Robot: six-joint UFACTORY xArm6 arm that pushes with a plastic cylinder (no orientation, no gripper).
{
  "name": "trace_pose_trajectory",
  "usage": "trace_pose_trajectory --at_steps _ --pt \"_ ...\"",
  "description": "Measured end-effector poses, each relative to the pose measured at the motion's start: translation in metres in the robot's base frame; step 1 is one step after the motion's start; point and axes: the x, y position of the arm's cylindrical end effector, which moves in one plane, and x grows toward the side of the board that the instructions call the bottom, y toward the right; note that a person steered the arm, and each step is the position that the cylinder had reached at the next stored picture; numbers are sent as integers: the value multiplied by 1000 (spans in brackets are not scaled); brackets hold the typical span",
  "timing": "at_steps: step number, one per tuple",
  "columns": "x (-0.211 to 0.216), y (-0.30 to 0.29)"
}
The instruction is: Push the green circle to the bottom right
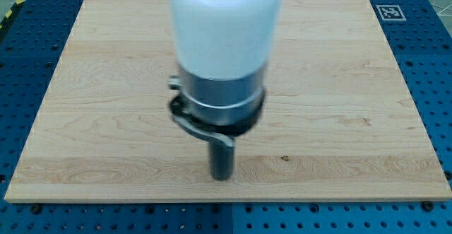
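My tip, the lower end of the straight dark rod, rests on the pale wooden desk near the view's bottom centre; I see no green circle, nor any block; there are no fingers on this rig, so nothing is held.

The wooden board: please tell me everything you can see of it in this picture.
The wooden board is a pale, light-grained rectangular panel lying flat on a blue perforated table. A small dark knot marks it toward the view's bottom. No blocks show on it. My tip stands near its bottom edge, around the middle; the arm hides part of the board behind it.
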Motion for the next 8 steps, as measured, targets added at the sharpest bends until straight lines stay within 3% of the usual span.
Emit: trace_pose_trajectory --at_steps 2,5,8 --pt "-59 -49" --pt "-125 -50" --pt "-127 13"
